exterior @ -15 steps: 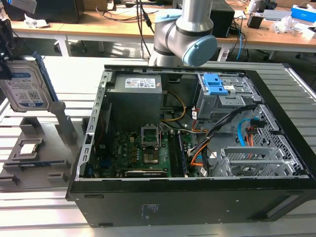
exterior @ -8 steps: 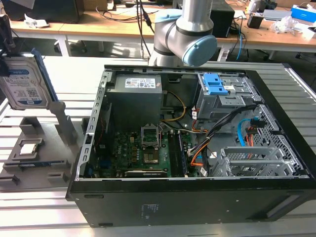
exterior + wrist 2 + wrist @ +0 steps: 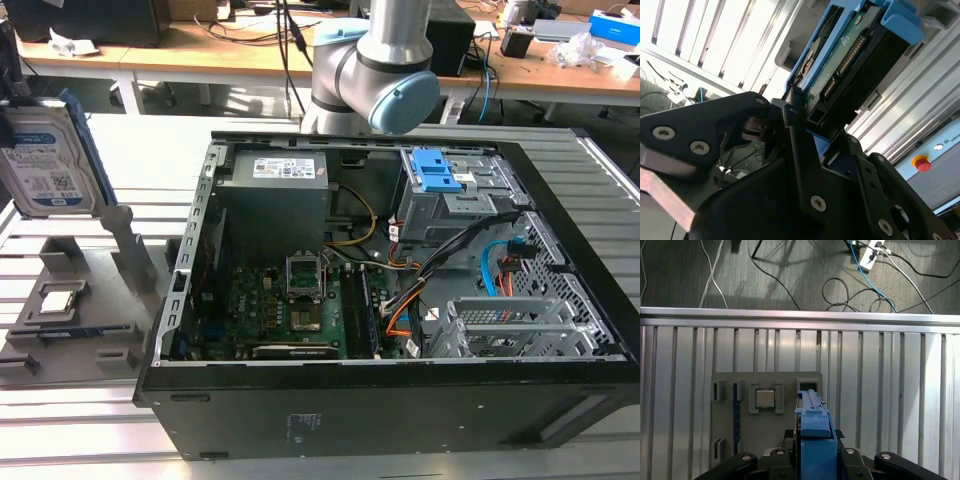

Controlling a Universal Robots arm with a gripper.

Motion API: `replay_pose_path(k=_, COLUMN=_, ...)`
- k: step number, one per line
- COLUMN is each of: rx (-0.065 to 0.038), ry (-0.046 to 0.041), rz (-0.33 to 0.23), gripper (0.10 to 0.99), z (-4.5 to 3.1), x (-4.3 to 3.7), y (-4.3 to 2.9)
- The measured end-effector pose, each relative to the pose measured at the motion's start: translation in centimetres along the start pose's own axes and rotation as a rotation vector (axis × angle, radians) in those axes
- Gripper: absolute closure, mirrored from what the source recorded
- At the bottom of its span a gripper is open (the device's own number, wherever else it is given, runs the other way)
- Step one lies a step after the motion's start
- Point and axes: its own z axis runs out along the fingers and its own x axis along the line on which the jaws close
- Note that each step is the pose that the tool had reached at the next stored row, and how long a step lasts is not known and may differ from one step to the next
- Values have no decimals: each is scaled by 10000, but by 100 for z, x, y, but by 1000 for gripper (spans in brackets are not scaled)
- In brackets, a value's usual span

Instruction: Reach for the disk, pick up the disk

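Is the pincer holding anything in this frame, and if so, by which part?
Yes. The pincer holds the disk, clamped across its two flat faces near one end, with the blue-bracketed edge between the jaws.

Your disk (image 3: 45,150) stands on edge at the exterior view's left: silver, white-and-blue label showing, blue bracket along one side.

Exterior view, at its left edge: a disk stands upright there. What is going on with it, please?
The arm's gripper is shut on the disk and holds it upright on its edge. In the first wrist view the disk hangs over the grey holder on the slatted table, and a chip sits in its own pocket there. The disk appears to be clear of the holder. The open computer case stands at the exterior view's right.
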Motion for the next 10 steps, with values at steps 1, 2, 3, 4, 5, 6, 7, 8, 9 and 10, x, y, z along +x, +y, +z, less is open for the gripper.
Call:
replay_pose_path(k=1, rx=0, ry=5, rz=0, gripper=722, z=-19, x=0, y=0)
replay_pose_path(k=2, rx=0, ry=9, rz=0, gripper=722, z=-36, x=0, y=0)
replay_pose_path(k=3, rx=-1, ry=13, rz=1, gripper=722, z=-53, x=0, y=0)
replay_pose_path(k=4, rx=-1, ry=17, rz=0, gripper=722, z=-70, x=0, y=1)
replay_pose_path(k=5, rx=-1, ry=19, rz=1, gripper=722, z=-80, x=0, y=1)
replay_pose_path(k=6, rx=-2, ry=21, rz=0, gripper=722, z=-92, x=1, y=1)
replay_pose_path(k=7, rx=-1, ry=23, rz=1, gripper=722, z=-106, x=1, y=1)
replay_pose_path(k=8, rx=-2, ry=27, rz=1, gripper=722, z=-121, x=1, y=1)
replay_pose_path(k=9, rx=-2, ry=30, rz=1, gripper=722, z=-136, x=1, y=1)
replay_pose_path(k=10, rx=-4, ry=32, rz=1, gripper=722, z=-149, x=1, y=0)
